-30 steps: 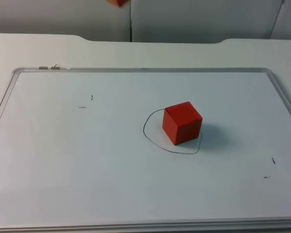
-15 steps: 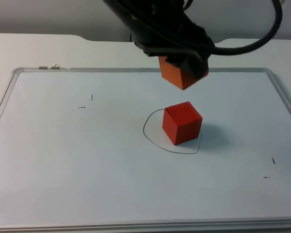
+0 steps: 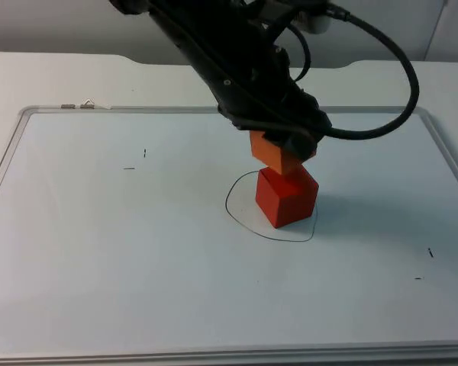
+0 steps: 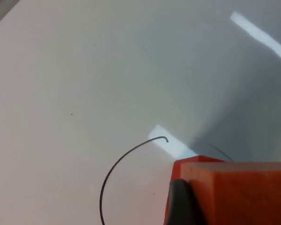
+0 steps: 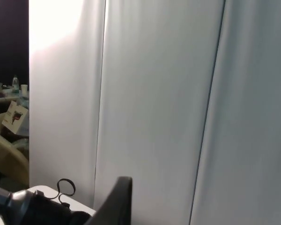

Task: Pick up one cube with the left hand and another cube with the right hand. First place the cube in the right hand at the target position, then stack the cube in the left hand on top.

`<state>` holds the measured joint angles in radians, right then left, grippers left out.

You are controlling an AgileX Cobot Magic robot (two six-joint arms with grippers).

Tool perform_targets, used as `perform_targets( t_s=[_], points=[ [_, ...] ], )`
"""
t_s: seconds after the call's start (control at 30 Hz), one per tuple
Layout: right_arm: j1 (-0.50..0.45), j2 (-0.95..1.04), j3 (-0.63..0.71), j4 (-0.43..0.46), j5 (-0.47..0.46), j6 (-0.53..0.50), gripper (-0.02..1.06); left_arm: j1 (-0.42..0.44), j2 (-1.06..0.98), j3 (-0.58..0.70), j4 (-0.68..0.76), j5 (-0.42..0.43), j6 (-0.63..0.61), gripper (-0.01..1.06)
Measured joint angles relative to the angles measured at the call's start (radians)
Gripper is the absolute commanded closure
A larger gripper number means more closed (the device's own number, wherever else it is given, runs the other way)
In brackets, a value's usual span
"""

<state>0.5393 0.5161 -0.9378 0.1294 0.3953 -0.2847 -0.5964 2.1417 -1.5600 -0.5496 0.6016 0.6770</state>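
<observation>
From my station, the left claw (image 3: 284, 146) grips the orange cube (image 3: 275, 156) directly over the red cube (image 3: 287, 194), which sits inside the hand-drawn black ring (image 3: 233, 210) on the white worktop (image 3: 137, 252). The held cube looks rotated slightly off the lower one's edges, and seems to touch it, though I can't be sure. The right claw (image 5: 119, 201) waits, facing the partition; its state I cannot tell.

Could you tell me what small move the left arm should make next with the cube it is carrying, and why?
Probably a short, straight descent, then release. The left gripper holds the orange cube right above the red cube, which sits inside the drawn outline. The orange cube looks about aligned, and whether it touches yet is unclear.
</observation>
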Motion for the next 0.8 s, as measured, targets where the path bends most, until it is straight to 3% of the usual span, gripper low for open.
perform_targets(
  t_s=[0.8],
  points=[
    [0.0, 0.0, 0.0, 0.0, 0.0, 0.0, 0.08, -0.009, 0.038, 0.0, 0.01, -0.023, 0.0, 1.04]
  ],
)
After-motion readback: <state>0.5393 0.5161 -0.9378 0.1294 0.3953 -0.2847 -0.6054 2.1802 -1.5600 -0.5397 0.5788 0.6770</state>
